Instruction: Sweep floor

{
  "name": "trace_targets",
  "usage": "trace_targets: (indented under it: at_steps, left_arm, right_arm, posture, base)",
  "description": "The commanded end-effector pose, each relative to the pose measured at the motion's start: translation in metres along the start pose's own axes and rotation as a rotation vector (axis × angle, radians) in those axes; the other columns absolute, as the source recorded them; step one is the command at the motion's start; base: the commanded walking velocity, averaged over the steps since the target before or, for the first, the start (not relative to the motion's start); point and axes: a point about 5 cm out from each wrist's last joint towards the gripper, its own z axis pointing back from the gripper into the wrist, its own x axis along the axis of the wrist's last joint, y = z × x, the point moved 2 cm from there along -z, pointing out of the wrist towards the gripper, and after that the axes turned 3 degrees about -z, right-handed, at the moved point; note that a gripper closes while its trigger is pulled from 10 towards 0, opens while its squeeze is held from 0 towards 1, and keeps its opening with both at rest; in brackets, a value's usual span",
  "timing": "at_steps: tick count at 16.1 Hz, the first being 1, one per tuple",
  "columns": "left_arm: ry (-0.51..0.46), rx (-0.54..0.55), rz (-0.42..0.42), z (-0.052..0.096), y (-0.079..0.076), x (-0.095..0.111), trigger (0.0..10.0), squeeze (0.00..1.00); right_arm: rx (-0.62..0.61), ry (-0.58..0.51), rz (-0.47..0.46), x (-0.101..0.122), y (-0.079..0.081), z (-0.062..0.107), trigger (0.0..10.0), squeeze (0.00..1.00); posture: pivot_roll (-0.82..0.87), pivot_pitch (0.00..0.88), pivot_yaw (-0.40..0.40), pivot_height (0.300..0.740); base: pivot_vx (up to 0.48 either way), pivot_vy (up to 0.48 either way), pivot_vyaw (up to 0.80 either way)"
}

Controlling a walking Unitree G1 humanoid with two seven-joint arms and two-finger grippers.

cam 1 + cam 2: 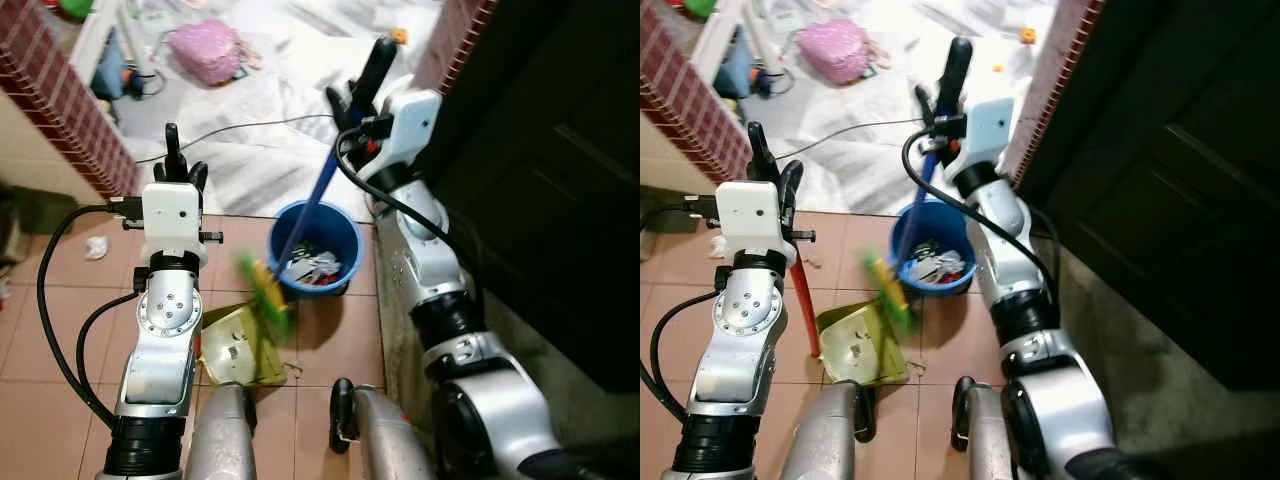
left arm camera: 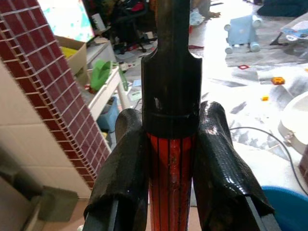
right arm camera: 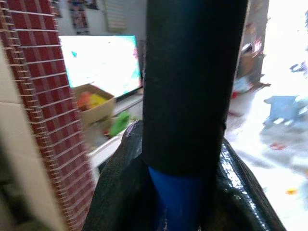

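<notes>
My left gripper (image 1: 178,165) is shut on the red dustpan handle (image 1: 802,300), just below its black top (image 2: 171,72). The yellow-green dustpan (image 1: 235,345) rests on the tiled floor in front of my legs. My right gripper (image 1: 355,100) is raised higher and is shut on the black grip of the blue broom handle (image 1: 310,210). The handle slants down across a blue bucket (image 1: 345,235) that holds trash. The green broom head (image 1: 265,290) is blurred, just above the dustpan's far edge.
A brick pillar (image 1: 70,100) stands at the left and a dark door (image 1: 560,150) at the right. A black cable (image 1: 250,128) crosses the pale floor beyond. A pink bag (image 1: 205,50) lies far back, and crumpled paper (image 1: 95,247) at the left.
</notes>
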Motion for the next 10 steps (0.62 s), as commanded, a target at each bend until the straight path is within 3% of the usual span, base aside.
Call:
trace_targets:
  at_steps: [1,6,9,10]
  left_arm:
    - [0.004,-0.001,-0.021,0.001,0.001,-0.003,10.0,0.0]
    - [-0.005,-0.005,-0.02,-0.002,0.0,-0.002,10.0,0.0]
    - [-0.007,-0.006,-0.02,-0.002,0.001,-0.002,10.0,0.0]
    - [-0.004,-0.003,-0.016,-0.001,0.001,-0.003,10.0,0.0]
  right_arm:
    - [-0.032,-0.048,0.123,0.012,-0.013,-0.002,10.0,0.0]
    - [-0.084,-0.034,0.19,0.008,-0.028,0.002,10.0,0.0]
    - [-0.059,-0.022,0.176,0.002,-0.023,0.006,10.0,0.0]
    - [-0.009,0.001,0.134,-0.005,-0.017,0.01,10.0,0.0]
  posture:
    - [0.04,0.158,-0.041,0.74]
    - [0.04,0.154,-0.04,0.74]
    - [0.04,0.153,-0.039,0.74]
    - [0.04,0.155,-0.038,0.74]
  base:
    - [0.0,0.0,0.0]
    - [0.0,0.0,0.0]
    - [0.0,0.0,0.0]
    - [0.0,0.0,0.0]
